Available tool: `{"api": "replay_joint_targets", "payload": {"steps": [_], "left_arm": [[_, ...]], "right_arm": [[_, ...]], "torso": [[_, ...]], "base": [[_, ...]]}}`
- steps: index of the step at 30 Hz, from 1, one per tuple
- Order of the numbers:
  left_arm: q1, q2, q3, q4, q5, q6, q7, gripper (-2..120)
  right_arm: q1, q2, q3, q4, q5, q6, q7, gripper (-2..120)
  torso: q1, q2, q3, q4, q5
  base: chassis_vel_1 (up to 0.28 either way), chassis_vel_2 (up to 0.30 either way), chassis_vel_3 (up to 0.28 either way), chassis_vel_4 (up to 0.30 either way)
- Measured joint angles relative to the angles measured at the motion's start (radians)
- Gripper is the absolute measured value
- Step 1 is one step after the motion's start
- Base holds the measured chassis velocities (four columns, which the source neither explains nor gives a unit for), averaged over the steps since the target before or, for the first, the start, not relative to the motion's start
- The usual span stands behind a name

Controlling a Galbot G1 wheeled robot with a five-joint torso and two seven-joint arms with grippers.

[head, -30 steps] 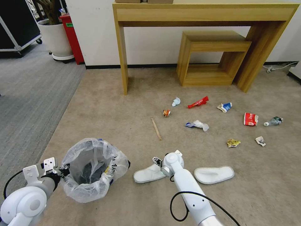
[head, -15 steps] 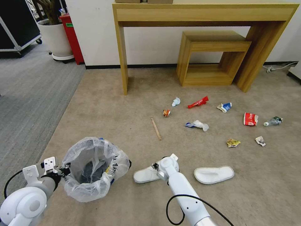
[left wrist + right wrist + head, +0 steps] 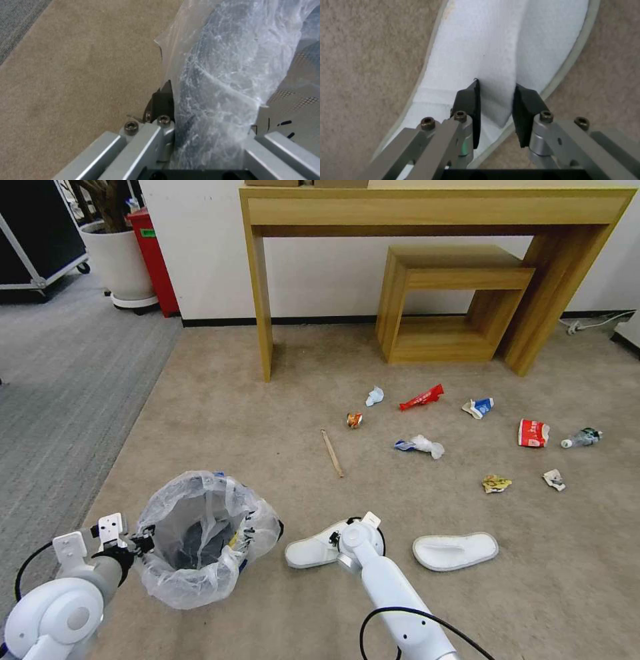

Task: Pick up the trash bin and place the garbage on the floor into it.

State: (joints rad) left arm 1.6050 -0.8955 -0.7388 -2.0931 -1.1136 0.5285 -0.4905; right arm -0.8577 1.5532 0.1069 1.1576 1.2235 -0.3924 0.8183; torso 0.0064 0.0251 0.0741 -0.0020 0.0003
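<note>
The left hand [image 3: 137, 543] clamps the bagged rim of the small blue trash bin [image 3: 207, 537], its liner's black writing unreadable, while the right hand [image 3: 495, 100] pinches the white fabric slipper [image 3: 493, 57] on the beige carpet floor [image 3: 233, 413].

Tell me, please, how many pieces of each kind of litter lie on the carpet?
Slippers: 2
Stick: 1
Bottle: 1
Crumpled scraps (wrappers, cartons, tissues): 8
Total: 12, counting the blue-and-white clump as one.

No lettering seems legible anywhere.
</note>
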Motion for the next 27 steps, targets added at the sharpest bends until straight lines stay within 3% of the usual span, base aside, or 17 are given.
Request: {"api": "replay_joint_targets", "payload": {"steps": [7,12,19,27], "left_arm": [[0.0,0.001,-0.001,0.002,0.001,-0.001,0.0,0],[-0.008,0.0,0.003,0.012,0.003,-0.004,0.001,0],[-0.01,-0.006,0.006,0.014,0.006,-0.006,0.001,0],[-0.003,-0.017,0.005,0.013,0.004,-0.01,0.002,0]], "right_arm": [[-0.032,-0.047,-0.008,0.041,-0.048,0.024,-0.072,21],[-0.079,-0.131,-0.002,0.157,-0.062,0.046,-0.125,3],[-0.089,-0.131,-0.004,0.144,-0.083,0.06,-0.137,0],[-0.088,-0.088,-0.02,0.121,-0.1,0.057,-0.134,25]], "torso": [[0.0,0.0,0.0,0.0,0.0001],[0.0,0.0,0.0,-0.0003,-0.0002],[0.0,0.0,0.0,-0.0002,-0.0001],[0.0,0.0,0.0,0.0,-0.0002]], "base": [[0.0,0.0,0.0,0.0],[0.0,0.0,0.0,0.0],[0.0,0.0,0.0,0.0],[0.0,0.0,0.0,0.0]]}}
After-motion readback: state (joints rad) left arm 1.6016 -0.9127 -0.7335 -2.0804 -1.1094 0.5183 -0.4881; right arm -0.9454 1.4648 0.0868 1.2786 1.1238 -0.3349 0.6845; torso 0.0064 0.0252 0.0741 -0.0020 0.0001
